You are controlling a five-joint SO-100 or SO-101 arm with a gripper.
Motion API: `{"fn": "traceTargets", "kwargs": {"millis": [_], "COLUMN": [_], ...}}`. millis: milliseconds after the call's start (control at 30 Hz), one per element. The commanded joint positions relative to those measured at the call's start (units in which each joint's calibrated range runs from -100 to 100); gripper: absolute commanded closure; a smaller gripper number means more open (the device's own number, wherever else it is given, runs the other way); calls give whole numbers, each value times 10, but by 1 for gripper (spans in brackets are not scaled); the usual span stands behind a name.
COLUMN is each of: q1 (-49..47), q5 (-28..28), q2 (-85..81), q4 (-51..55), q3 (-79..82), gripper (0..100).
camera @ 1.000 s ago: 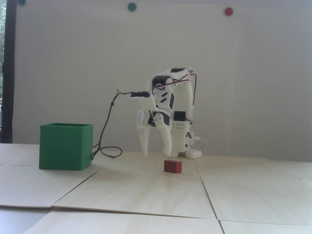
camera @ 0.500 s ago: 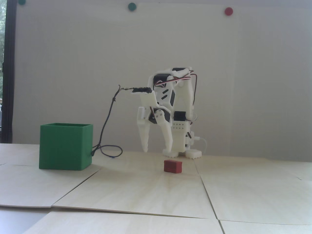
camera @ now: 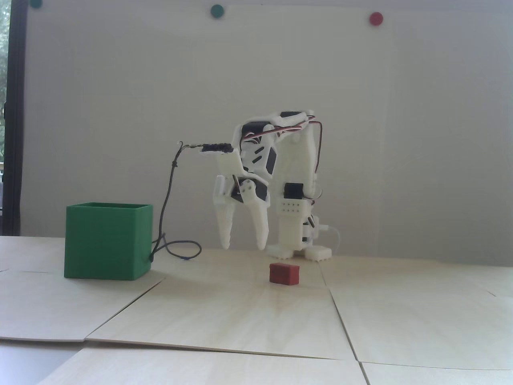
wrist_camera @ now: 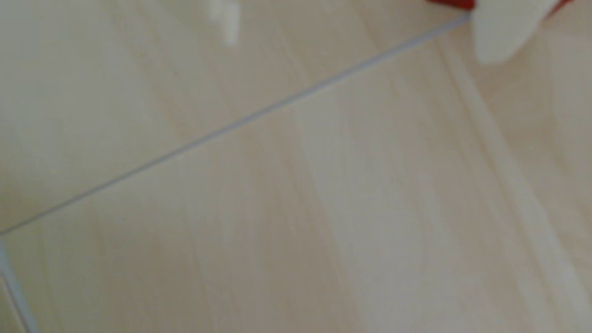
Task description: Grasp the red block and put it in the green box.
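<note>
Pale wood panels [camera: 240, 313] under a white wall [camera: 160, 100]; claw [camera: 243, 245] spread, empty.

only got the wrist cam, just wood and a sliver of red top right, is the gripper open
Observer: Yes. In the fixed view the gripper is open and empty, its tips just above the table.
Operator: where's the block from it
Observer: The red block lies on the table, untouched, right of the tips in the fixed view and lower in the picture.
Operator: and the box
Observer: The green box stands upright at the left of the fixed view, on the gripper's other side, well apart from the block.
</note>
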Motion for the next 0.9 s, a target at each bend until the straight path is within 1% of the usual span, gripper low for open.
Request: {"fn": "traceTargets", "kwargs": {"millis": [0, 167, 367, 533, 867], "q1": [-5, -47, -86, -102, -99], "q5": [6, 22, 22, 22, 17], "q2": [-51, -52, -52, -52, -50], "q4": [-12, -13, -14, -12, -5], "q3": [-3, -3, -3, -3, -2], "gripper": [73, 73, 73, 73, 73]}}
